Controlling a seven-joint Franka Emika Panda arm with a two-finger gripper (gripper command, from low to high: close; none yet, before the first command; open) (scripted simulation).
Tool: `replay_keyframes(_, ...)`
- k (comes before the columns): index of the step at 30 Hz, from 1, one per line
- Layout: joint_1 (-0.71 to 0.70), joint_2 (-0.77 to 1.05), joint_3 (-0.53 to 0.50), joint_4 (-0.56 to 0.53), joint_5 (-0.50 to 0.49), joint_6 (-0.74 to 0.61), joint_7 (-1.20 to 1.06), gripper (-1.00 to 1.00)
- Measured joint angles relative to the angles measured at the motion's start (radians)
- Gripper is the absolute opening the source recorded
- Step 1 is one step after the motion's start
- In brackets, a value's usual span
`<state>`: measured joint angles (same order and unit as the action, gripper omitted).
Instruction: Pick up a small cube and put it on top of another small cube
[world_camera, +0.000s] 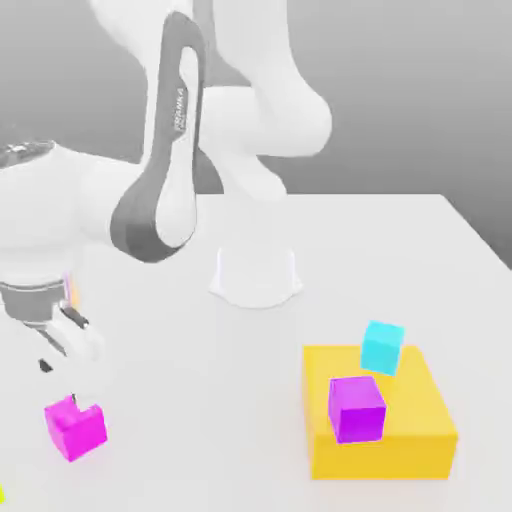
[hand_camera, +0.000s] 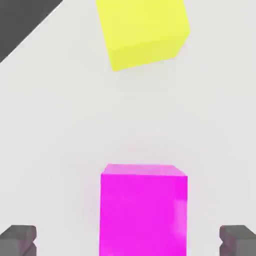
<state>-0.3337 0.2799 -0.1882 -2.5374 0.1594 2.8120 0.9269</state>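
The small magenta cube lies on the white table near the exterior view's left front. My gripper hangs a little above and behind it, apart from it. In the hand view the magenta cube sits between my two grey fingertips, which stand wide open with nothing held; the gripper is centred over it. The purple-violet cube rests on the big yellow block at the exterior view's right.
A cyan cube sits on the yellow block's far edge, close behind the purple one. A small yellow-green cube lies on the table in front and to the left of the magenta cube. The table's edge runs near it.
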Motion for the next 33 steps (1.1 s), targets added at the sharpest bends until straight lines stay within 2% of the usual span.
replay_keyframes(2,-0.028,0.072,0.035,0.013,0.036,0.057,-0.026,0.00)
replay_keyframes(3,-0.039,0.097,0.048,0.018,0.046,0.077,-0.034,-1.00)
replay_keyframes(10,-0.041,0.097,0.050,0.018,0.043,0.077,-0.032,-1.00)
replay_keyframes(15,0.001,-0.061,-0.009,-0.013,-0.043,-0.048,0.033,-1.00)
replay_keyframes(19,0.106,-0.177,0.088,-0.008,-0.076,-0.165,0.031,-1.00)
replay_keyframes(24,0.385,-0.323,0.211,0.012,-0.103,-0.327,0.006,-1.00)
replay_keyframes(27,0.472,-0.394,0.271,0.021,-0.127,-0.408,-0.001,-1.00)
replay_keyframes(31,0.494,-0.307,0.287,-0.007,-0.152,-0.294,0.011,-1.00)
replay_keyframes(32,0.500,-0.287,0.281,-0.013,-0.155,-0.269,0.013,1.00)
replay_keyframes(33,0.501,-0.287,0.281,-0.013,-0.155,-0.269,0.013,1.00)
